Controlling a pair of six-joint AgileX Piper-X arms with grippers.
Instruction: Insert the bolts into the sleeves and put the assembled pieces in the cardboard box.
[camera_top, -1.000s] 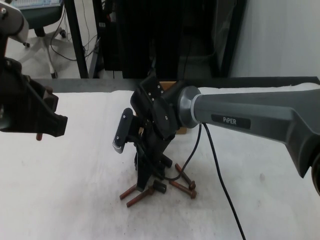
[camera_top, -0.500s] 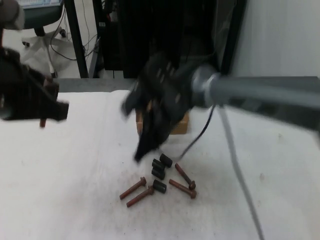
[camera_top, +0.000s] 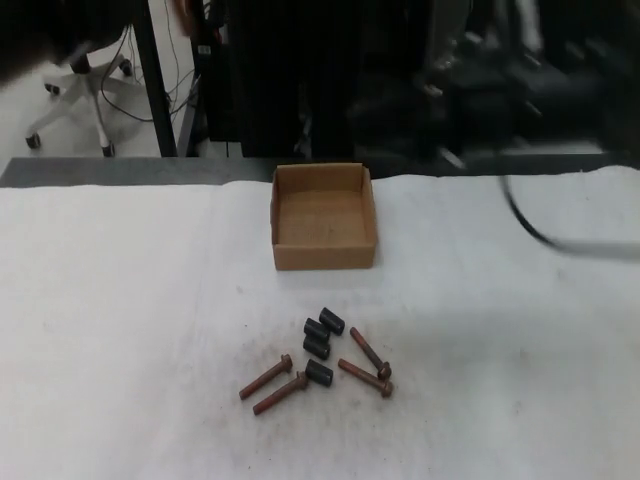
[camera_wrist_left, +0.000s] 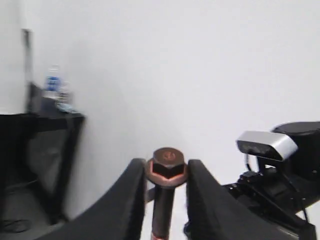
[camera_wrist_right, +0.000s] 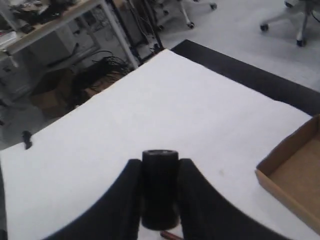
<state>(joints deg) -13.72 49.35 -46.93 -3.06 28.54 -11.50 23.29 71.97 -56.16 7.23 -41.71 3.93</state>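
A white-covered bench (camera_top: 120, 330) carries an open cardboard box (camera_top: 323, 257) toward its far side and, nearer, a loose cluster of four rusty bolts (camera_top: 265, 377) and four short black sleeves (camera_top: 319, 373).

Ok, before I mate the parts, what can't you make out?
High view: an arm is a blur along the top edge.
Left wrist view: the bolt in the left hand is cut off by the lower edge, so its tip is unseen.
Right wrist view: the cardboard box runs off the edge.
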